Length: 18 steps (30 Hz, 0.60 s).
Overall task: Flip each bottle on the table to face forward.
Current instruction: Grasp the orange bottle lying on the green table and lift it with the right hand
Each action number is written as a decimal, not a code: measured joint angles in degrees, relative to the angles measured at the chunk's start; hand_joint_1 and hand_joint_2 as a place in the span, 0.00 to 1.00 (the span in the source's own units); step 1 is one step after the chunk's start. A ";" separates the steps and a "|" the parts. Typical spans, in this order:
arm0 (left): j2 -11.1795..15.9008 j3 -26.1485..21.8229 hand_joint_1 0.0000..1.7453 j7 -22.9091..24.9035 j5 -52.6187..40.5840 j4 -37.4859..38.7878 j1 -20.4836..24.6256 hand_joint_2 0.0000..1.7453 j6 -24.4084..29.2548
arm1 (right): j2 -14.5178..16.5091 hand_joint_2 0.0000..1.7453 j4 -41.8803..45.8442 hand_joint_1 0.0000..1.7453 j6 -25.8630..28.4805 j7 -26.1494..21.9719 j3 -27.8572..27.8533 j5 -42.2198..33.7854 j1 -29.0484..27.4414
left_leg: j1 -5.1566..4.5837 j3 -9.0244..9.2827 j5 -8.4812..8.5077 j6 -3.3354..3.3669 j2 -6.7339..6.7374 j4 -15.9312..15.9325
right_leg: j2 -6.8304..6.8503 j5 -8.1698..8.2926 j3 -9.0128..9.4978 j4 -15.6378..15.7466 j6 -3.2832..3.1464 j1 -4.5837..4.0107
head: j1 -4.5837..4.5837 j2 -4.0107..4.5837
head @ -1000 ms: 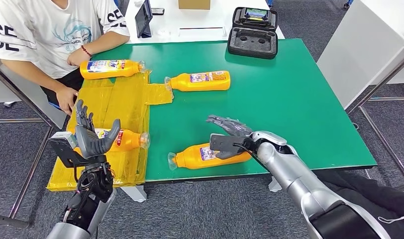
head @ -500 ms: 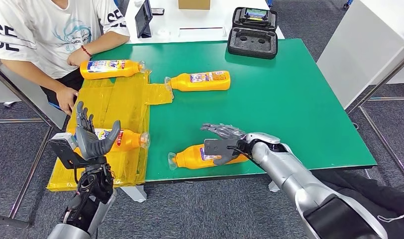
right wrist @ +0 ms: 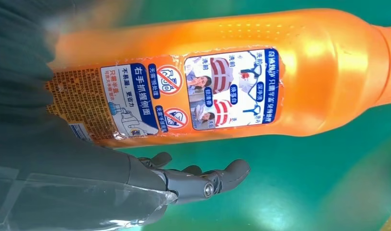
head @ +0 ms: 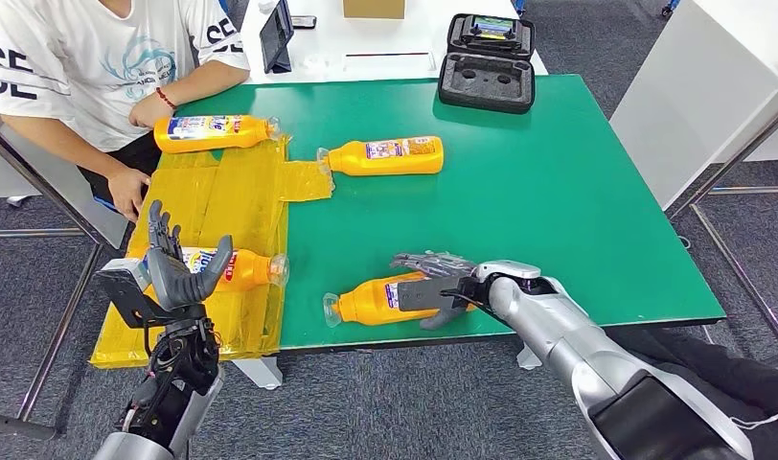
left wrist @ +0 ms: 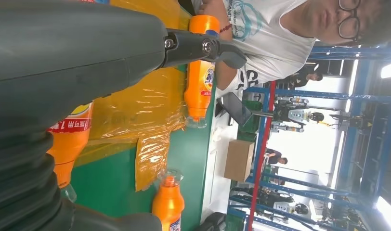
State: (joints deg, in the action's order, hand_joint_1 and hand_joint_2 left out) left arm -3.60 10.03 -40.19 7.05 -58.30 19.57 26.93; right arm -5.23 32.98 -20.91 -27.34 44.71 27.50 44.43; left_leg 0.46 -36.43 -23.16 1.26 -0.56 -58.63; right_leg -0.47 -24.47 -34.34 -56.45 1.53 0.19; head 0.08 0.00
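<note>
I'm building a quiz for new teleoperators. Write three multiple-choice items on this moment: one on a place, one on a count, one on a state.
1. Where is the right hand?
A. over the bottle nearest the table's front edge
B. on the black case
C. on the yellow sheet

2. How many orange bottles lie on the table?
A. two
B. four
C. six

3. What is the state of the left hand?
A. gripping a bottle
B. raised, fingers apart, holding nothing
C. pressed flat on the table

Key: 1 A, its fingers spread over the front bottle on the green table. 2 B, the head view shows the front bottle, one behind the left hand, one by the person and one mid-table. 3 B, it stands upright in front of the yellow sheet.
</note>
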 joint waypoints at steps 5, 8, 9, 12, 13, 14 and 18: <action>-0.01 0.00 0.00 0.00 0.01 0.07 -0.05 1.00 0.02 | -0.19 1.00 -0.30 0.00 -0.02 0.00 0.64 0.02 0.35 | 0.00 0.00 0.00 0.00 0.00 0.00 | 0.00 0.00 0.00 0.00 0.00 0.00 | 0.00 0.00; -0.01 -0.01 0.00 0.00 0.13 0.26 -0.05 1.00 -0.03 | -0.23 1.00 -0.46 0.00 -0.40 0.24 0.93 0.05 0.60 | 0.00 0.00 0.00 0.00 0.00 0.00 | 0.00 0.00 0.00 0.00 0.00 0.00 | -0.01 0.00; 0.00 -0.01 0.00 0.00 0.28 0.36 -0.05 1.00 -0.08 | -0.23 1.00 -0.53 0.00 -0.63 0.45 1.06 0.05 0.75 | 0.00 0.00 0.00 0.00 0.00 0.00 | 0.00 0.00 0.00 0.00 0.00 0.00 | 0.00 0.00; 0.00 -0.01 0.00 0.00 0.96 0.81 -0.05 1.00 -0.33 | -0.28 1.00 -0.77 0.00 -1.08 1.31 1.48 -0.14 1.15 | 0.00 0.00 0.00 0.00 0.00 0.00 | 0.00 0.00 0.00 0.00 0.00 0.01 | 0.00 0.00; -0.01 -0.01 0.00 0.00 1.13 0.97 -0.08 1.00 -0.39 | -0.33 1.00 -0.86 0.00 -1.02 1.54 1.67 -0.19 1.24 | 0.00 0.00 0.00 0.00 0.00 0.00 | 0.00 0.00 0.00 0.00 0.00 0.01 | 0.00 0.00; -0.01 -0.01 0.00 0.00 1.25 1.09 -0.13 1.00 -0.44 | -0.40 1.00 -0.93 0.00 -0.84 1.73 1.88 -0.17 1.30 | 0.00 0.00 0.00 0.00 0.00 0.00 | 0.00 0.00 0.00 0.00 0.00 0.01 | 0.00 0.00; -0.01 -0.01 0.00 0.00 1.49 1.27 -0.53 1.00 -0.49 | -0.59 1.00 -1.27 0.00 0.62 2.77 2.89 0.38 1.46 | 0.00 0.00 0.00 0.00 0.00 0.00 | 0.00 0.00 0.00 0.00 0.00 0.01 | 0.01 0.00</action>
State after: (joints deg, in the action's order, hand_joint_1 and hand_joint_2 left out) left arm -3.61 10.02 -40.19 8.54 -57.02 19.03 26.44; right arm -5.82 31.70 -20.29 -24.56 47.60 27.88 45.89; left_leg 0.46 -36.43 -23.16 1.26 -0.56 -58.63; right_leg -0.47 -24.47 -34.34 -56.45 1.53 0.20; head 0.08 0.00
